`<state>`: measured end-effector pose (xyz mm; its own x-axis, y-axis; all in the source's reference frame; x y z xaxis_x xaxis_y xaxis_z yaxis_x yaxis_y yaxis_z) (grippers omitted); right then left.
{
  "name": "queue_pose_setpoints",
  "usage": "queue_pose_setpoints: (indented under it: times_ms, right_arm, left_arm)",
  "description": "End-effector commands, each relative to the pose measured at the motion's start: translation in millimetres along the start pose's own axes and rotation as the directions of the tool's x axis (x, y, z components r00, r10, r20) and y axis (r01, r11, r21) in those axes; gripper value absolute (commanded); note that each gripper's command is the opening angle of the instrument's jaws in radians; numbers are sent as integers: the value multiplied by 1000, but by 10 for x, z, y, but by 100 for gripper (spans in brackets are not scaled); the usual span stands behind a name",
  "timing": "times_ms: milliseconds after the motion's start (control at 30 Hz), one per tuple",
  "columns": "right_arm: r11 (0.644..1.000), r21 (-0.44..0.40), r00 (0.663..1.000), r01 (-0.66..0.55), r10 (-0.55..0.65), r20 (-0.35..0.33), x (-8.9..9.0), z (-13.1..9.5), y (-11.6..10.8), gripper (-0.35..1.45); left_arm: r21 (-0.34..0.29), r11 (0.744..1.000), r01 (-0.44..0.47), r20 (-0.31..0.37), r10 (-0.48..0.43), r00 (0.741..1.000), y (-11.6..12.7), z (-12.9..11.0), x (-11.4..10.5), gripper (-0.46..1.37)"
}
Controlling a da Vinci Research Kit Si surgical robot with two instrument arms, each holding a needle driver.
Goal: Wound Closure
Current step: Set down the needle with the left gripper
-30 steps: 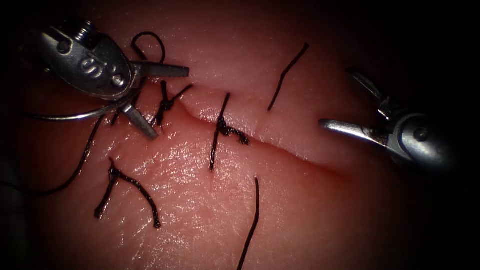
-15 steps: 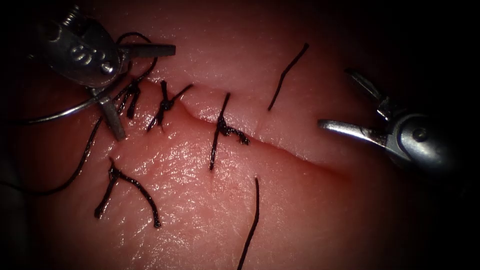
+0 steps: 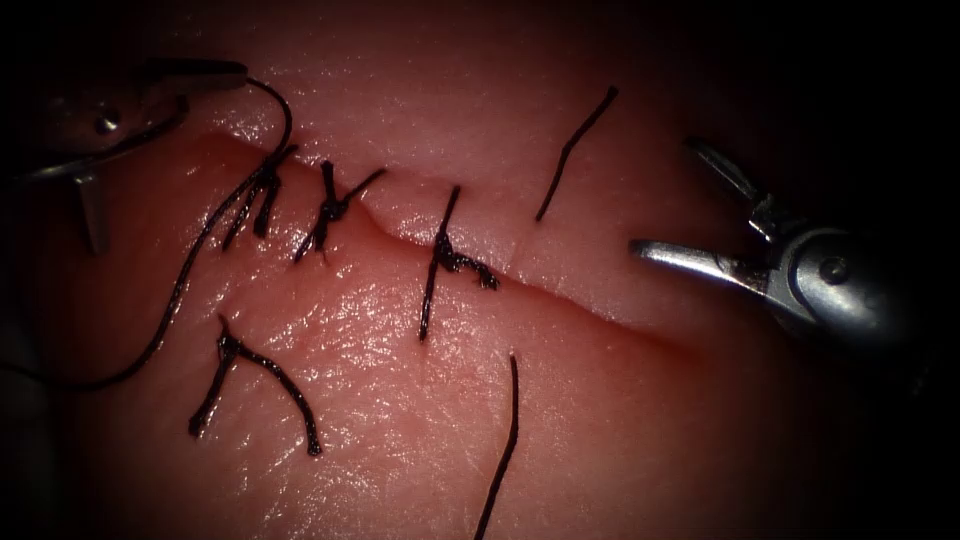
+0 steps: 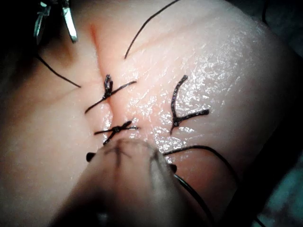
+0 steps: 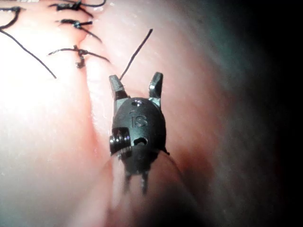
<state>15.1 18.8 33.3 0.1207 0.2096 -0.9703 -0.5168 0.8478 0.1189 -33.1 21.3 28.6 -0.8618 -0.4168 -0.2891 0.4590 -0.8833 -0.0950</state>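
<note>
Both steel tools hover apart above the pink tissue [image 3: 560, 420]

Left steel needle driver [image 3: 120, 135] at far left, jaws spread, needle unclear; right steel needle driver [image 3: 670, 200] gaping, empty; three knotted black stitches [image 3: 445, 255] across the cut [image 3: 600, 315].

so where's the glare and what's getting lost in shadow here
endoscope view: glare on the wet tissue below the cut; the edges go dark, so the left tool sits in shadow, jaws apart, with the needle a faint curved glint beside it, off the tissue, grip unclear; the right tool is well lit, jaws open and empty. left wrist view: speckled glare across the tissue.
</note>
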Motion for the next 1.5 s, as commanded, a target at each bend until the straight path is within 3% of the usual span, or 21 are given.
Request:
queue_pose_setpoints:
  times_ms: [33, 133, 267, 367, 400, 433, 533, 567, 600, 667, 700, 733, 767, 833, 867, 1067, 1133, 1300, 1500]
  right_arm:
    - [1000, 13, 1000, 0, 0, -1, 0, 0, 0, 136]
    - [1000, 14, 1000, 0, 0, -1, 0, 0, 0, 136]
    - [1000, 17, 1000, 0, 0, -2, 0, 0, -1, 136]
    - [1000, 17, 1000, 0, 0, -2, 0, 0, -1, 136]
    - [1000, 17, 1000, 0, 0, -2, 0, 0, -1, 136]
    - [1000, 18, 1000, 0, 0, -2, 0, -1, -1, 136]
    - [1000, 18, 1000, 0, 0, -2, 0, -1, -1, 136]
    - [1000, 18, 1000, 0, 0, -2, 0, -1, -1, 136]
    - [1000, 18, 1000, 0, 0, -2, 0, -1, -1, 136]
    - [1000, 18, 1000, 0, 0, -2, 0, -1, -1, 136]
    - [1000, 18, 1000, 0, 0, -2, 0, -1, -1, 136]
    - [1000, 18, 1000, 0, 0, -2, 0, -1, -1, 136]
    - [1000, 18, 1000, 0, 0, -2, 0, 0, -1, 136]
    - [1000, 18, 1000, 0, 0, -2, 0, 0, -1, 136]
    - [1000, 18, 1000, 0, 0, -2, 0, 0, -1, 136]
    - [1000, 18, 1000, 0, 0, -2, 1, -1, -2, 136]
    - [1000, 18, 1000, 0, 0, -2, 1, -1, -2, 136]
    - [1000, 18, 1000, 0, 0, -2, 1, 0, -2, 136]
    - [1000, 17, 1000, 0, 0, -2, 1, 0, -3, 136]
  left_arm:
    - [11, 999, -34, 23, 33, 999, -4, -4, 3, 123]
    - [45, 994, -98, 114, 92, 989, -25, -22, 6, 125]
    - [114, 977, -181, 283, 142, 949, -49, -37, 11, 123]
    - [150, 957, -247, 372, 177, 911, -56, -39, 15, 104]
    - [160, 954, -253, 381, 176, 908, -57, -38, 15, 92]
    - [187, 945, -269, 392, 179, 902, -55, -35, 15, 67]
    - [225, 931, -287, 392, 183, 902, -52, -31, 13, 43]
    - [245, 927, -285, 389, 175, 904, -51, -30, 12, 41]
    - [271, 917, -293, 386, 175, 906, -51, -29, 10, 59]
    - [351, 896, -272, 361, 138, 922, -51, -28, 9, 68]
    - [389, 882, -266, 349, 126, 928, -51, -28, 9, 60]
    - [450, 858, -246, 329, 97, 939, -51, -28, 9, 39]
    - [554, 812, -182, 240, 53, 969, -50, -27, 10, 21]
    - [646, 757, -102, 76, 69, 995, -49, -27, 17, 26]
    - [654, 751, -94, 47, 84, 995, -48, -26, 26, 25]
    - [666, 745, -29, -82, 113, 990, -39, -14, 58, 40]
    - [654, 757, -3, -122, 110, 986, -31, -3, 67, 49]
    - [590, 807, 8, -140, 93, 986, -10, 26, 77, 59]
    - [569, 816, 99, -218, 34, 975, 6, 41, 82, 57]
